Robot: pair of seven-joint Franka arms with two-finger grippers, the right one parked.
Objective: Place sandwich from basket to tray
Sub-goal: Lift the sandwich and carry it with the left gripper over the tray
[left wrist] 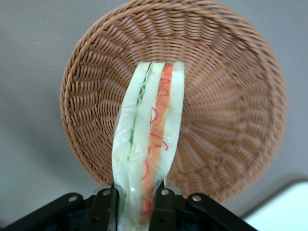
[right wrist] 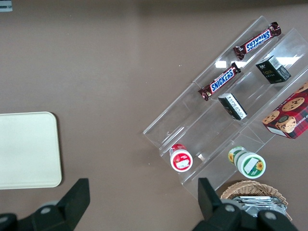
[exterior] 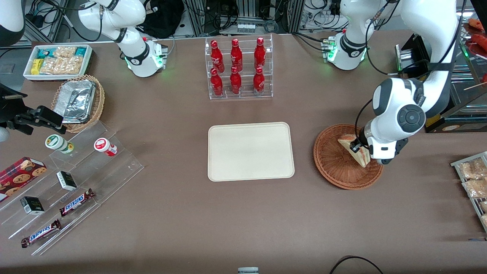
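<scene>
The sandwich (exterior: 348, 144) is a pale bread wedge in clear wrap with red, orange and green filling. My left gripper (exterior: 359, 150) is shut on it over the reddish-brown wicker basket (exterior: 335, 167). In the left wrist view the gripper (left wrist: 136, 192) clamps the sandwich (left wrist: 151, 134) between both fingers, cut edge toward the camera, with the basket (left wrist: 226, 120) beneath it. The cream tray (exterior: 251, 150) lies bare beside the basket, toward the parked arm's end. A corner of the tray (left wrist: 284, 211) also shows in the left wrist view.
A clear rack of red bottles (exterior: 237, 68) stands farther from the front camera than the tray. Acrylic steps with snacks (exterior: 68, 186), a tan basket of foil trays (exterior: 78, 102) and a white snack bin (exterior: 57, 61) lie toward the parked arm's end. Bagged snacks (exterior: 473, 179) lie at the working arm's end.
</scene>
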